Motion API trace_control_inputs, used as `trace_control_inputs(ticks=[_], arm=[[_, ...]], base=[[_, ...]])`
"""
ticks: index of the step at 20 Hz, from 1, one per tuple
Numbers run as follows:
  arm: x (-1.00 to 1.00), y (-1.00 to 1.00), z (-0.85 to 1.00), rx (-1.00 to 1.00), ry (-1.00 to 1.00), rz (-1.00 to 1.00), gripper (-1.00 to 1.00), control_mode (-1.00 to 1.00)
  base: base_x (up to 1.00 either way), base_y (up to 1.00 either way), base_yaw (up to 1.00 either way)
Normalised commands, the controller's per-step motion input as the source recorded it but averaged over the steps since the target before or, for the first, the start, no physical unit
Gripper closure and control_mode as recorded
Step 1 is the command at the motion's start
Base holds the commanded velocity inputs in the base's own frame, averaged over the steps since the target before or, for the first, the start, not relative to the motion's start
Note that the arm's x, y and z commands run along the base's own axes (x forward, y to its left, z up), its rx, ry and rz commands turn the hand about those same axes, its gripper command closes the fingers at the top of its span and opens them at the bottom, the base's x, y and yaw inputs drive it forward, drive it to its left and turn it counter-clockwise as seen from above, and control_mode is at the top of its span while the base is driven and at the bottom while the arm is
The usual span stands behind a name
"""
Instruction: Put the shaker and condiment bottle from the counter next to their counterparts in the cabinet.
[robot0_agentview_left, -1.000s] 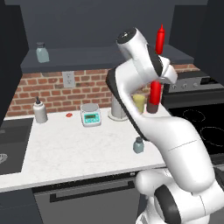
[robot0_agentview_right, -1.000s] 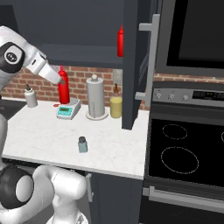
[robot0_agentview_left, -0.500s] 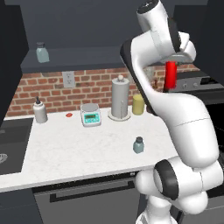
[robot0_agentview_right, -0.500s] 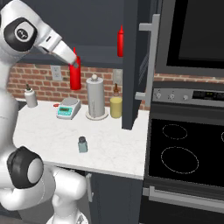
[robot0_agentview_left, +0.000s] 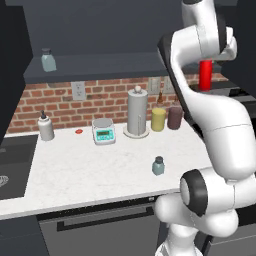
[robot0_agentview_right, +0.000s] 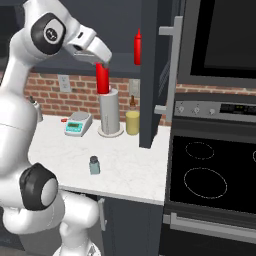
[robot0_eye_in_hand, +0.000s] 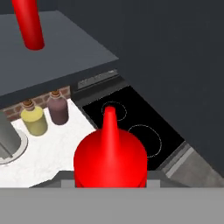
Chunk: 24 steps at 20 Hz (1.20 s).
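Up high goes the end effector (robot0_agentview_right: 101, 61), clamped on the condiment bottle (robot0_agentview_right: 102, 79), which hangs upright below it, level with the cabinet (robot0_agentview_right: 148, 75) shelf edge and above the paper towel roll (robot0_agentview_right: 109, 114). From the hand view the red nozzle (robot0_eye_in_hand: 109, 124) points straight up the middle, with the stovetop (robot0_eye_in_hand: 131, 127) far below.

Sweeping left to right across the surface (robot0_agentview_left: 85, 170): a sink (robot0_agentview_left: 12, 165) at the far left, a white pump dispenser (robot0_agentview_left: 45, 127) by the brick wall, a small red spot (robot0_agentview_left: 78, 131), a kitchen scale (robot0_agentview_left: 103, 131), the paper towel roll, then a yellow jar (robot0_agentview_left: 158, 119) and a maroon jar (robot0_agentview_left: 174, 117) side by side. The shaker (robot0_agentview_left: 158, 166) stands alone near the front edge, well apart from everything else.

Up on the cabinet shelf (robot0_agentview_left: 100, 67), a matching blue-grey jar (robot0_agentview_left: 48, 60) sits at the left end, and a matching red bottle (robot0_agentview_right: 137, 47) stands at the right, with a gap between it and the cabinet's side wall. Between them the shelf board runs bare. Right of the cabinet come the oven (robot0_agentview_right: 220, 45) and the stovetop.
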Motion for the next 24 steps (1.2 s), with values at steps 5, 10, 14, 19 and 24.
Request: trace_control_inputs(ticks=[5,10,14,19,24], arm=[[0.03,-0.13,0.02,-0.01,-0.16,0.26,1.0,-1.0],[0.11,-0.03,0.1,0.0,-0.05,0.2,1.0,-1.0],[0.4,-0.15,0.2,0.01,0.0,0.17,1.0,-1.0],[0.36,-0.25,0.24,0.0,0.0,0.11,1.0,-1.0],[0.34,-0.21,0.16,0.0,0.0,0.08,1.0,-1.0]], base=[[0.0,0.0,0.0],[0.0,0.0,0.0],[0.0,0.0,0.0],[0.0,0.0,0.0],[0.0,0.0,0.0]])
